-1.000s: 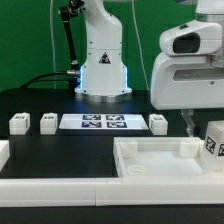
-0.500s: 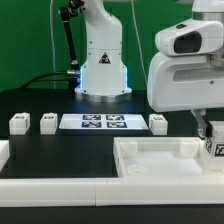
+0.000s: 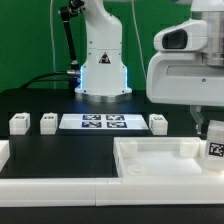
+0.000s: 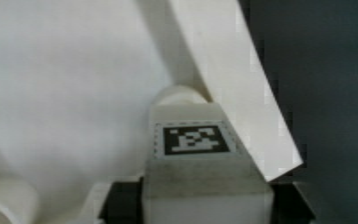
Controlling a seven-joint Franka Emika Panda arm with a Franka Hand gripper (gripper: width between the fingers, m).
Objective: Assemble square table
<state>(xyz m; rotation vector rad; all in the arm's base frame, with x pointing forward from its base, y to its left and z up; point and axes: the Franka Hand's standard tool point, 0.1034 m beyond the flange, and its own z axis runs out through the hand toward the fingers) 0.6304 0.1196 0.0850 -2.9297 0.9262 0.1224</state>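
Note:
The white square tabletop [image 3: 160, 160] lies at the exterior view's right, rim up, against the white bar fence. My gripper [image 3: 212, 135] hangs over its right edge, shut on a white tagged leg [image 3: 215, 148]. In the wrist view the leg [image 4: 194, 140] sits between my dark fingers [image 4: 126, 198], its tag facing the camera, over the tabletop's rim [image 4: 220, 60] and inside floor. Three more legs stand on the black table: two at the left [image 3: 19, 123] [image 3: 48, 122] and one right of the marker board [image 3: 158, 123].
The marker board [image 3: 103, 122] lies in the middle of the table. The robot's base [image 3: 102, 70] stands behind it. The long white bar fence [image 3: 60, 187] runs along the front edge, with a short end [image 3: 4, 153] at the left.
My gripper with the leg has turned a little, staying nearly in place over the tabletop's right edge. The other legs and the tabletop have not moved.

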